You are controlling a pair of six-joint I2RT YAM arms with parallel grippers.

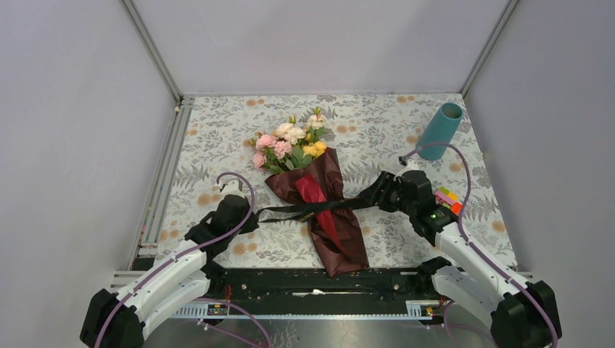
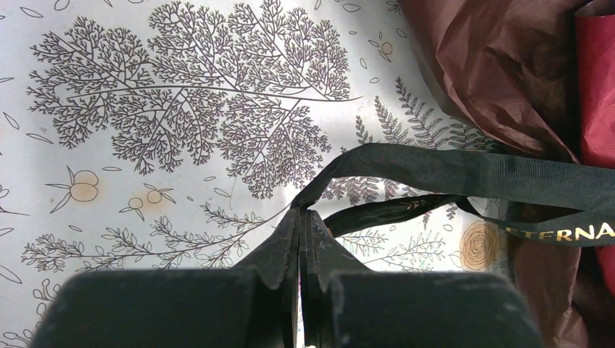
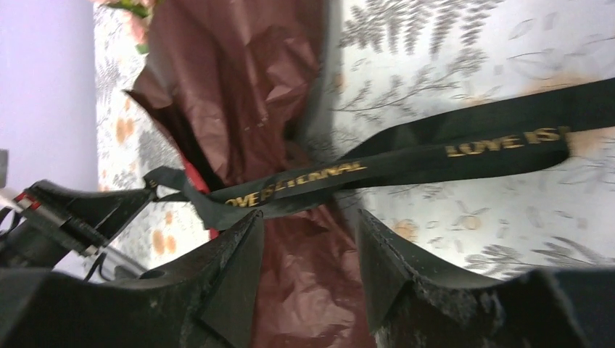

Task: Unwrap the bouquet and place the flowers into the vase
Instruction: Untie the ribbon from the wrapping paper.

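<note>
Loosening the black ribbon looks to me like the step in hand. The left pincer is clenched on a fold of it at the lower middle of its wrist view. The right pincer stands released, fingers apart, and the band runs just past their tips, unheld. To do it well, I'd say the right should take the lettered strand close to where it crosses the wrap and draw sideways, away from the left, staying low so the wrap doesn't drag.

The bouquet lies at the centre of the overhead view, flowers toward the top. The vase stands at the upper right, well apart. The ribbon is flat, matte and gold-printed, the maroon paper crinkled and stiff-looking, the vase a smooth teal cylinder. The bench wears a leaf-printed cloth.
</note>
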